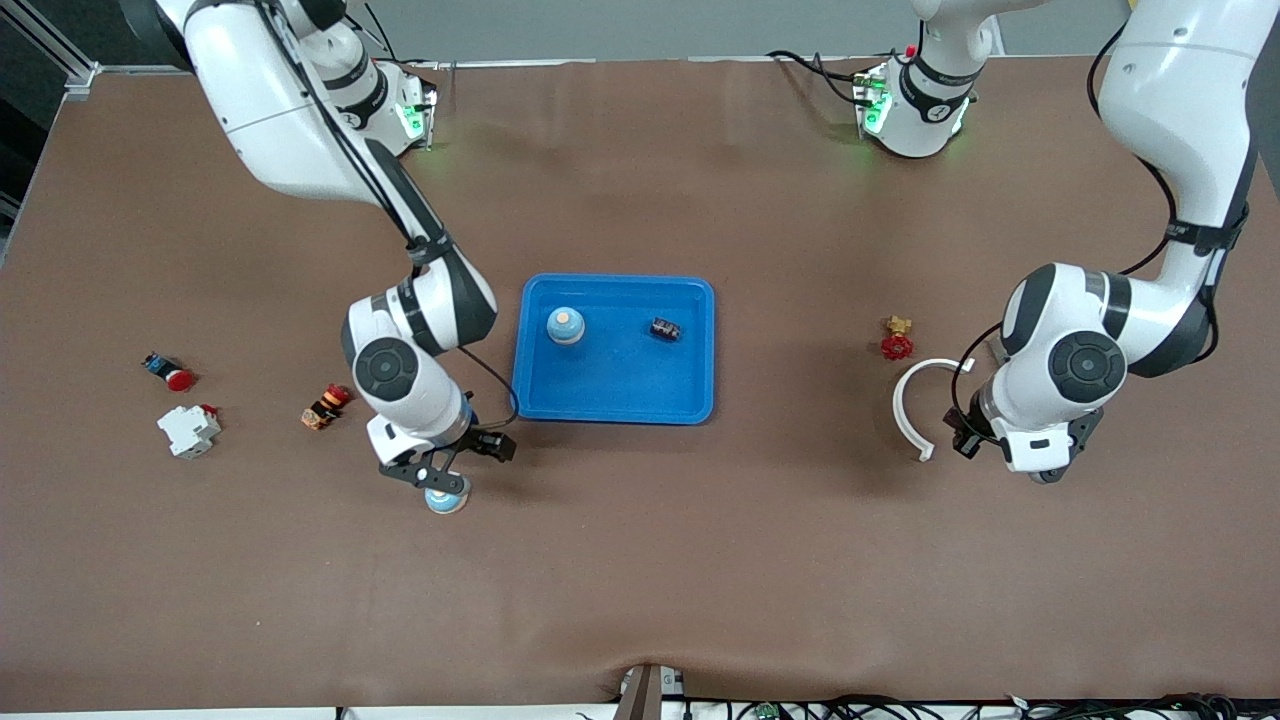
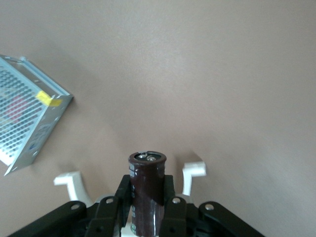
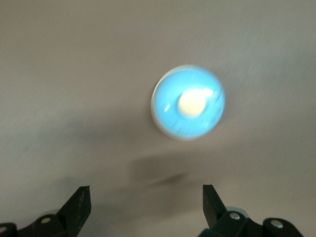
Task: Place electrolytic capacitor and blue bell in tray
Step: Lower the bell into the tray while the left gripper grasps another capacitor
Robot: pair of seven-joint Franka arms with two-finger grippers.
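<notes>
Tray (image 1: pixel 612 400) sits mid-worktop w/ a blue bell (image 1: pixel 565 326) and small dark capacitor (image 1: pixel 666 328) inside; a 2nd blue bell (image 1: pixel 446 498) stands on the worktop nearer the front cam. Right end effector (image 1: pixel 452 466) hangs over that bell, fingers apart. Left end effector (image 2: pixel 147 210) is visible in front view; left wrist view shows it clamped on a dark electrolytic capacitor (image 2: pixel 147 190) beside a white C-shaped clip (image 1: pixel 918 402).

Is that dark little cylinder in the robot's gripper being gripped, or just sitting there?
Gripped. The left gripper is shut on the dark capacitor, its fingers pressed against both sides, holding it level.
</notes>
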